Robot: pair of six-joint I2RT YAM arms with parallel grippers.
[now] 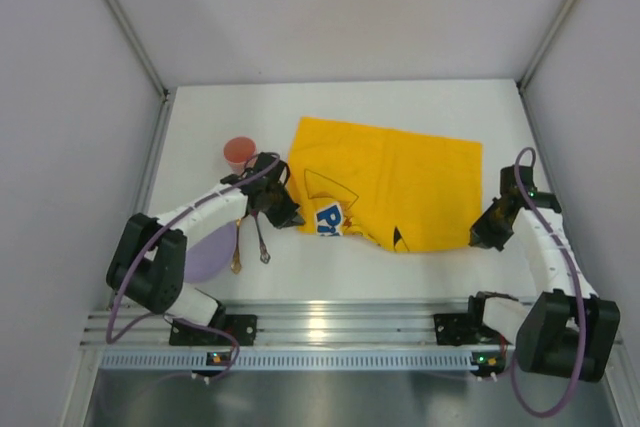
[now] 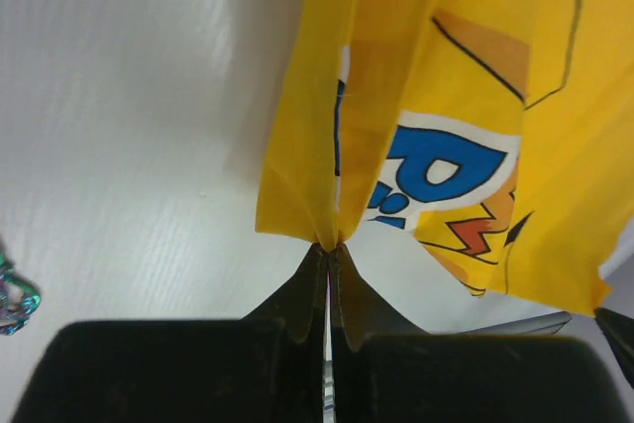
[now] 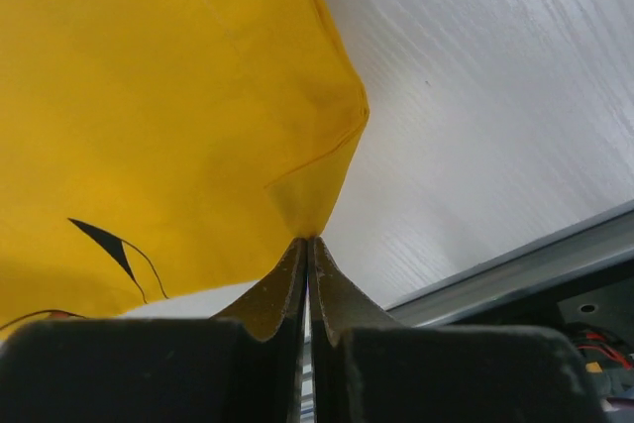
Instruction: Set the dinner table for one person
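Clamped shut with left pincer and right pincer on the near corners of the yellow cloth, thin, soft and light, likely to sag and crease so best held taut by its corners, draped across the middle of the stiff, matte white table beneath both arms
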